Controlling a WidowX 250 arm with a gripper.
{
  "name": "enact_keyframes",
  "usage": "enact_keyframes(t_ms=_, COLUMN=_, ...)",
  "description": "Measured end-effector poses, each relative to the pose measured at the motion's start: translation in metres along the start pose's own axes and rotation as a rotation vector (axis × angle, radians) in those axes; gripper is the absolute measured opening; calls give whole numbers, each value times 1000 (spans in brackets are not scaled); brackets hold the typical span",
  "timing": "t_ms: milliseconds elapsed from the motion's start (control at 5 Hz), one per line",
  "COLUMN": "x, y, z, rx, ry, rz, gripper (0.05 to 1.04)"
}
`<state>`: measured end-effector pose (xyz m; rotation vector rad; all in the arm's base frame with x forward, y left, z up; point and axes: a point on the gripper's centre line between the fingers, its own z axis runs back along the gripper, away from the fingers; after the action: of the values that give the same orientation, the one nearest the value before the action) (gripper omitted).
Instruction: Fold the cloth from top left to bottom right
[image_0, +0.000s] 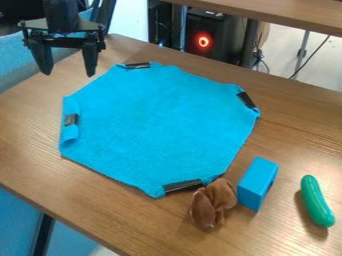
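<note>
Open black hand (68, 64) pointing down, above table's (294, 130) upper left

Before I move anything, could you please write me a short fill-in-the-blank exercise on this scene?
The cloth is coloured ____.
The number of dark strips showing on it is ____.
The blue block stands between the brown plush toy and the curved, ____ toy.
The open gripper holds ____.

Missing words: blue; four; green; nothing.

Room was left above the cloth (157, 120), from upper left to centre. At lower right, low passage was obstructed by a brown plush toy (215, 201), a blue block (255, 185) and, farther right, a green toy cucumber (315, 201).
</note>
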<state>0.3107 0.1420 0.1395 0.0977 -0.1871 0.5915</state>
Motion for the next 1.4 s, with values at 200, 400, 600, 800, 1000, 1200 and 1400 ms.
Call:
enact_keyframes(t_ms=200, x=-2, y=-2, z=-12, rx=-5, ry=36, rz=-13, gripper=999)
enact_keyframes(t_ms=400, x=60, y=2, z=-20, rx=-128, ry=-48, rz=-164, gripper=999)
enact_keyframes(t_ms=600, x=97, y=17, z=-11, rx=-220, ry=-185, rz=-250, gripper=999)
enact_keyframes(t_ms=800, x=129, y=3, z=1, rx=-318, ry=-352, rz=-384, gripper=999)
enact_keyframes(t_ms=1000, x=144, y=2, z=-1, rx=-380, ry=-450, rz=-497, gripper=999)
enact_keyframes(t_ms=1200, x=145, y=-6, z=-21, rx=-351, ry=-540, rz=-604, gripper=999)
enact_keyframes(t_ms=1400, x=147, y=-22, z=-41, rx=-336, ry=-578, rz=-695, gripper=999)
